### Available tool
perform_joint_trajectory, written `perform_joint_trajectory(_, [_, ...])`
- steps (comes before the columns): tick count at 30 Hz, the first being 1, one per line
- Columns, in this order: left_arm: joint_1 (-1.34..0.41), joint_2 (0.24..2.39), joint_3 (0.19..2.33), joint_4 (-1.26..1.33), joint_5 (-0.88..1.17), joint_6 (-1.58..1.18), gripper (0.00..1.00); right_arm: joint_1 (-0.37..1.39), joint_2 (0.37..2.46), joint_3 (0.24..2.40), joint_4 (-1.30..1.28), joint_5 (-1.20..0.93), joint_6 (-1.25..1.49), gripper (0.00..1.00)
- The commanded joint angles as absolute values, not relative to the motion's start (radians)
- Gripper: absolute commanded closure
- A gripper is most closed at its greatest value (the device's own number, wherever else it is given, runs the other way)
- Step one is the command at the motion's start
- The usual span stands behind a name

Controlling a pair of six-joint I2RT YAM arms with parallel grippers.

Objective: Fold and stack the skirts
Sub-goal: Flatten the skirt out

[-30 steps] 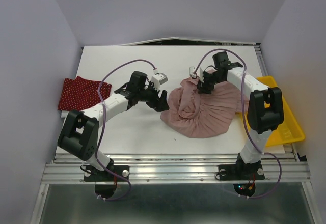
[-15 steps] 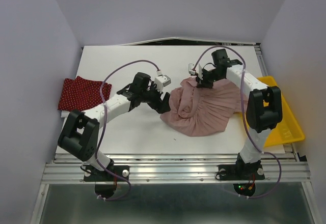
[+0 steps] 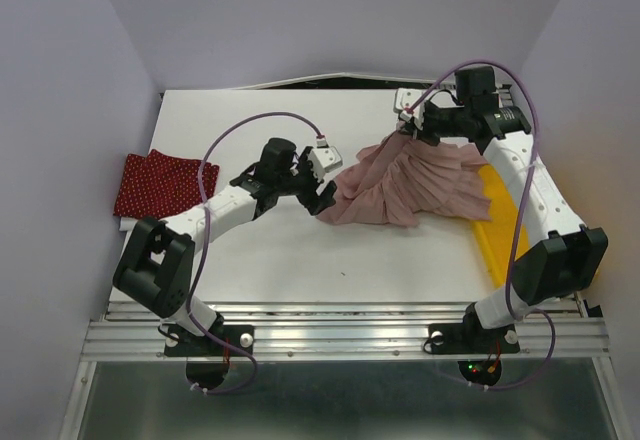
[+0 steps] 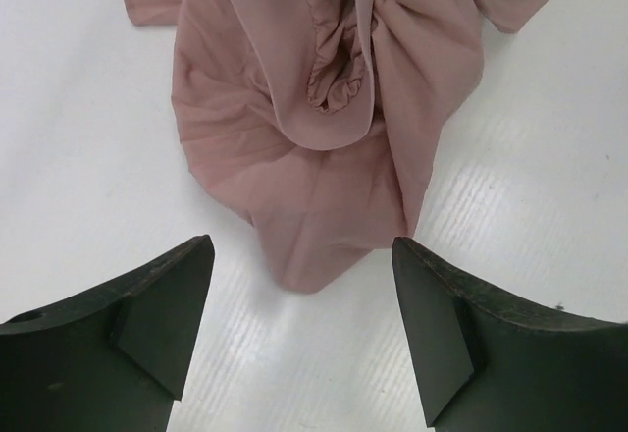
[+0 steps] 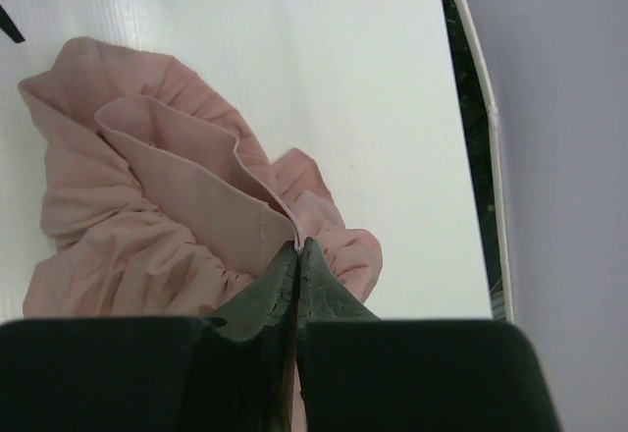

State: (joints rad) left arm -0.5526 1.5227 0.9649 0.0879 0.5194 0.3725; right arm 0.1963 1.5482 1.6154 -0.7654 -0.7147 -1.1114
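At the right pincer: jaws pressed fully together on a pinched edge of the pink skirt. The cloth is raised at that point and fans down from it onto the desk.
At the left pincer: jaws spread wide, holding nothing. The skirt's bunched end lies just ahead of the fingertips and is not touched.
Step in hand: spreading the pink skirt out ahead of its first fold; judged early in the work on this garment.
Next move calls for: the left pincer to advance onto the bunched end and close on its edge, then both pincers to draw apart until the gathers lie flat.
Red dotted skirt: on the desk, well apart from the left pincer, out on that arm's outer side; appears already folded.
Yellow tray: behind the right pincer, mostly hidden under the right arm. Contents cannot be told. The pink hem reaches its edge.
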Motion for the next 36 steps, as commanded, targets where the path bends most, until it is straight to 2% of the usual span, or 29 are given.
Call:
perform_joint_trajectory(1, [-0.552,1.534,0.994,0.19,0.549,0.491,0.15,0.195,1.552,1.641,-0.801,-0.716,-1.137,0.99])
perform_joint_trajectory(9, [-0.552,1.632,1.065,0.229,0.643,0.466,0.24,0.195,1.545,1.64,-0.805,-0.721,-1.126,0.99])
perform_joint_trajectory(22, [-0.571,1.802,1.21,0.206,0.721,0.453,0.2,0.195,1.528,1.638,-0.792,-0.727,-1.111,0.99])
perform_joint_trajectory(32, [-0.58,1.871,1.284,0.224,0.768,0.385,0.21,0.195,1.519,1.64,-0.785,-0.721,-1.115,0.99])
perform_joint_trajectory(36, [-0.58,1.882,1.29,0.221,0.822,0.374,0.25,0.195,1.519,1.643,-0.784,-0.715,-1.117,0.99])
